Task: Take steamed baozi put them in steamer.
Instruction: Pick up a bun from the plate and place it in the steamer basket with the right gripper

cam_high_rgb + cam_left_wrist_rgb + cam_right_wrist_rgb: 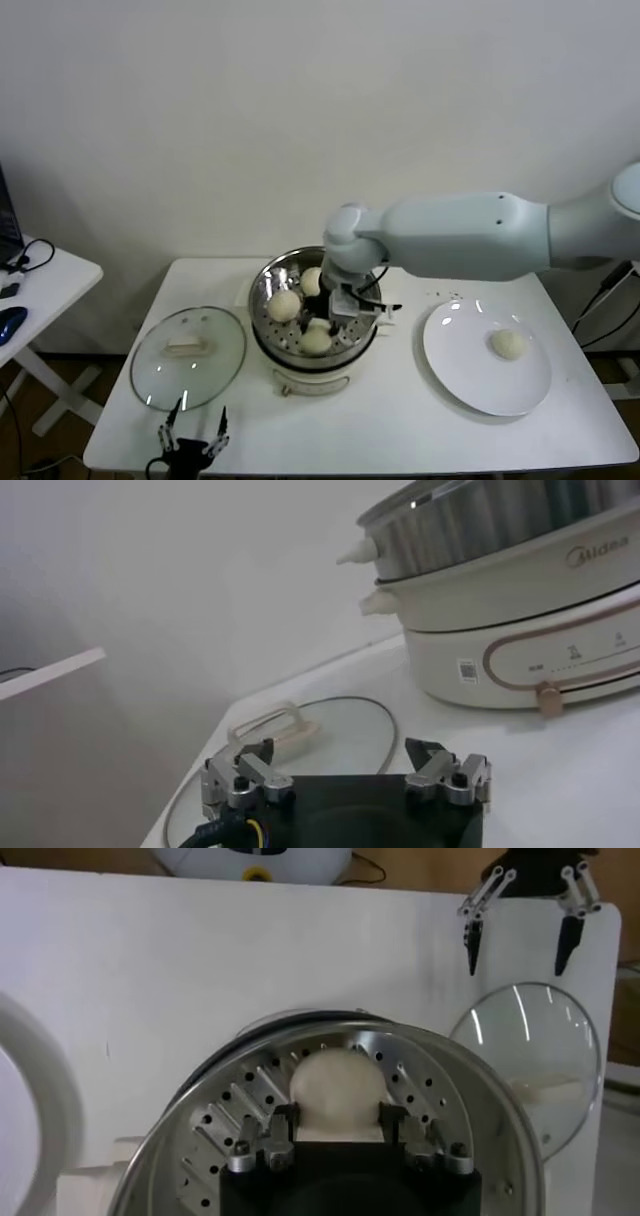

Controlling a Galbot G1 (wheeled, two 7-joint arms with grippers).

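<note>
A plain pale wall is standing behind a white surface (380, 420) that is carrying everything. Over the steamer (268, 290), the right gripper (330, 312) is reaching down into the basket, and its fingers (282, 1131) are closing on one steamed baozi (337, 1091), pressing its two sides while the bun is sitting low over the perforated steel floor; whether it is resting on that floor cannot be told. In the head view this held bun is showing at the near side just under the wrist, with two more buns around it in the basket: one (285, 304) toward the robot's left and one (311, 281) at the far side. The steel basket is sitting on a white electric pot base (520, 630) with a knob at its front. The right arm is stretching in from the robot's right, passing above the space between the steamer and a large white plate (470, 385), where a fourth bun (508, 344) is lying alone. On the robot's left of the steamer, a round glass lid (188, 357) with a white handle is lying flat on the surface. The left gripper (192, 437) is hanging at the near edge of the surface, just beside the lid, with its fingers (240, 775) spread wide and holding nothing.
</note>
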